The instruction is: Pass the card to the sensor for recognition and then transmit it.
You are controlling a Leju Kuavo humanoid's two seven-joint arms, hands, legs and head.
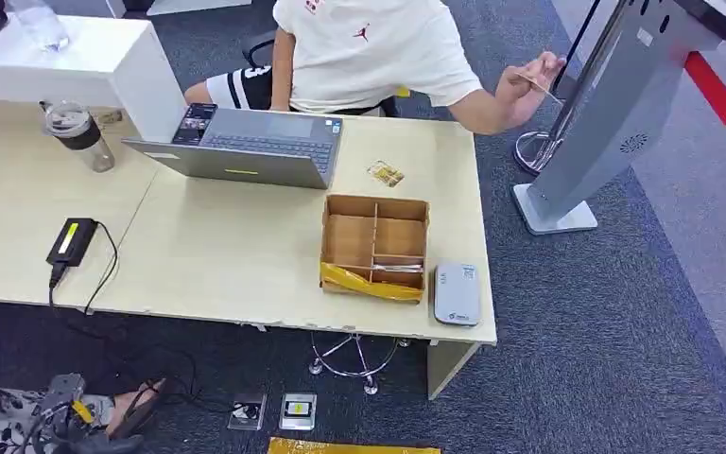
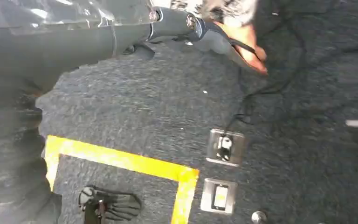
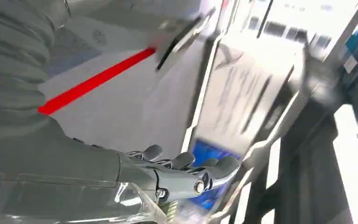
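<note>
Left hand (image 2: pixel 186 25): grey ribbed cover under clear glossy plastic wrap, dark metal fingers, round silver screws at the base. Right hand (image 3: pixel 186 175): same grey ribbed cover and clear wrap, silver-grey fingers with rounded dark tips, one round screw at the side.

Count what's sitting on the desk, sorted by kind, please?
Laptop: 1
Cardboard box with dividers: 1
Grey card reader: 1
Jar: 1
Black power adapter: 1
Small packet: 1
Phone: 1
Total: 7
</note>
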